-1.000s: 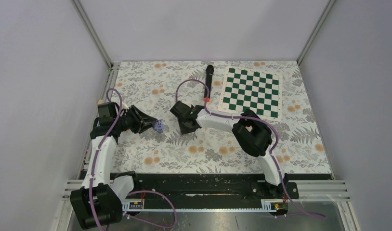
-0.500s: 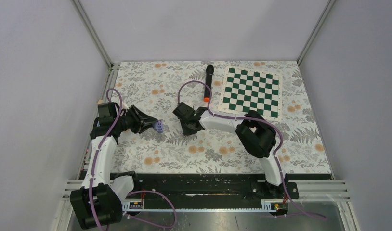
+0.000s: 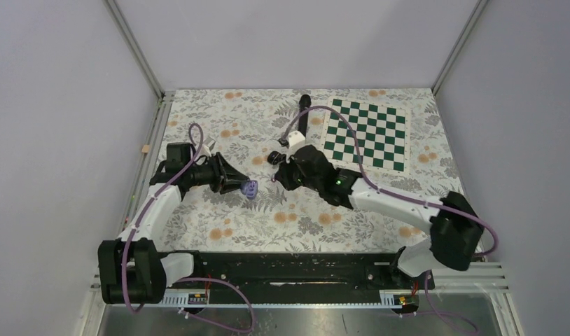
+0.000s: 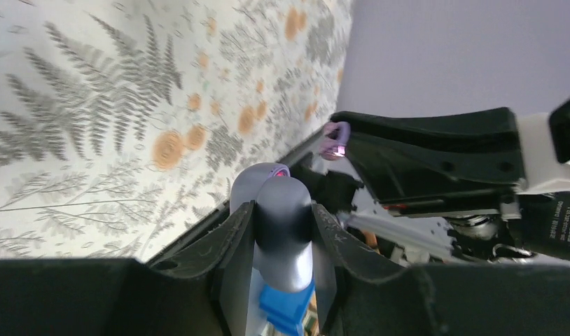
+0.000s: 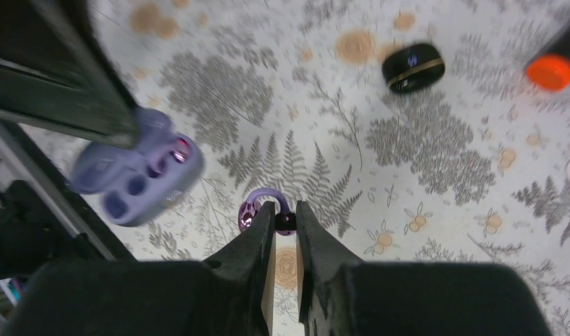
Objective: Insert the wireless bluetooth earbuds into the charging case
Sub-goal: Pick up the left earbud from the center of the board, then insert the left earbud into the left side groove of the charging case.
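pinching glossy purple earbud (image 5: 253,213) near rounded case (image 5: 135,178)

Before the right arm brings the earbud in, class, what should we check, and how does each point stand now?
1. Left pincer shut on the case: ok.
2. Case open, sockets facing the right arm: ok.
3. Right pincer shut on the earbud: ok.
4. Earbud lined up over a socket: not ok, it is off to the side, apart from the case.
5. Free socket: cannot tell, the case is blurred.
6. Earbud turned to fit: cannot tell.
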`<state>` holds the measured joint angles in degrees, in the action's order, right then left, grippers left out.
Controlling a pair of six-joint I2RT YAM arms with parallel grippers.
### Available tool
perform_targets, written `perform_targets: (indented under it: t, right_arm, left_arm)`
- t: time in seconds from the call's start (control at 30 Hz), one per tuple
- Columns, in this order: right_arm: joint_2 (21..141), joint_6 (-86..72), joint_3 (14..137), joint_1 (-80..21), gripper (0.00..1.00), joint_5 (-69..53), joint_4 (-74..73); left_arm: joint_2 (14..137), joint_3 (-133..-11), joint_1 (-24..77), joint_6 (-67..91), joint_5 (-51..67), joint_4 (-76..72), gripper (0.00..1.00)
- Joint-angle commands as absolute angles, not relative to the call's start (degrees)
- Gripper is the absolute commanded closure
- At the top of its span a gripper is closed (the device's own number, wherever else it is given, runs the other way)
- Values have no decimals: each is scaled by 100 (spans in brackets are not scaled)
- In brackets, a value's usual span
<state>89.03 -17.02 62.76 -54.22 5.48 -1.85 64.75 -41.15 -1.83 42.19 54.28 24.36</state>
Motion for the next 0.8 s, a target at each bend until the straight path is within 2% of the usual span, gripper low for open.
perform_targets:
  t: [0.0, 0.33, 0.77]
  right_arm:
    - [7970, -1224, 5476, -5397, 100, 407, 1766]
    - [7855, -577, 4918, -5794, 100, 30, 3428]
    - [8190, -312, 4918, -6196, 100, 19, 3656]
  left_arm:
    - [6670, -4399, 141, 4327, 6456, 1732, 100]
    - [6713, -4664, 368, 4512, 6199, 1742, 100]
    - [6680, -4562, 368, 4808, 6335, 1428, 100]
